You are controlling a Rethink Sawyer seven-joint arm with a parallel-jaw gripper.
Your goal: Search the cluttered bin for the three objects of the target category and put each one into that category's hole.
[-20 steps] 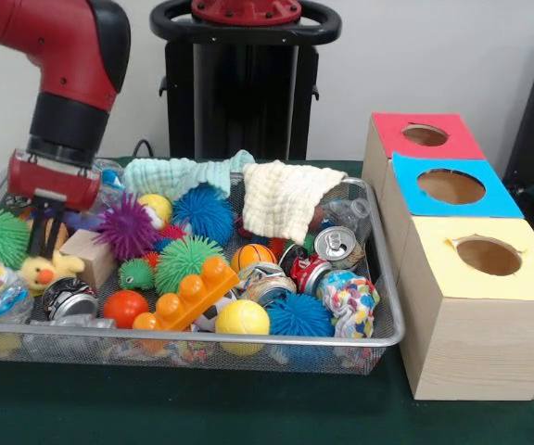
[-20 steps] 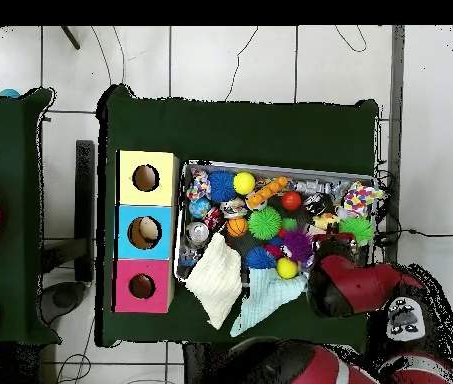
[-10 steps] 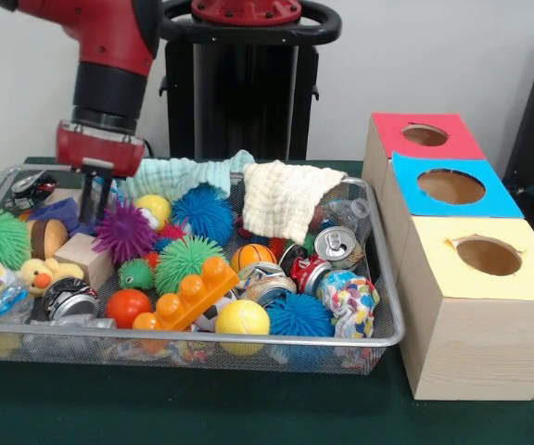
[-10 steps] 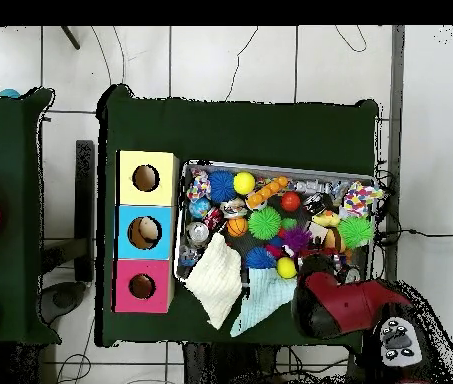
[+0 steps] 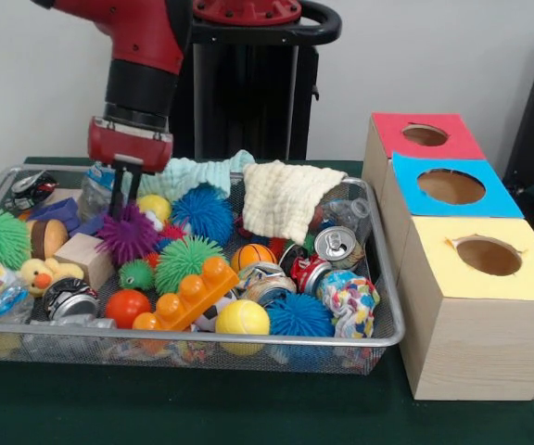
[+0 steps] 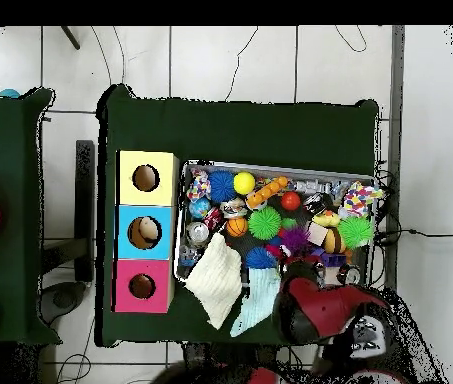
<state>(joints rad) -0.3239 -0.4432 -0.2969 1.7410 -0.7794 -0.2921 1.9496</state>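
front view: my tool (image 5: 124, 197) hangs over the back left part of the wire bin (image 5: 378, 336); its dark fingers reach down to the purple spiky ball (image 5: 128, 234), and i cannot tell how far apart they stand or whether they grip anything. crushed cans (image 5: 334, 245) lie toward the bin's right side, below the cream cloth (image 5: 281, 197). the red, blue and yellow holed boxes (image 5: 452, 190) stand just right of the bin on the bench (image 5: 248, 408).

overhead view: the arm (image 6: 320, 305) covers the bin's bottom edge, hiding the tool.
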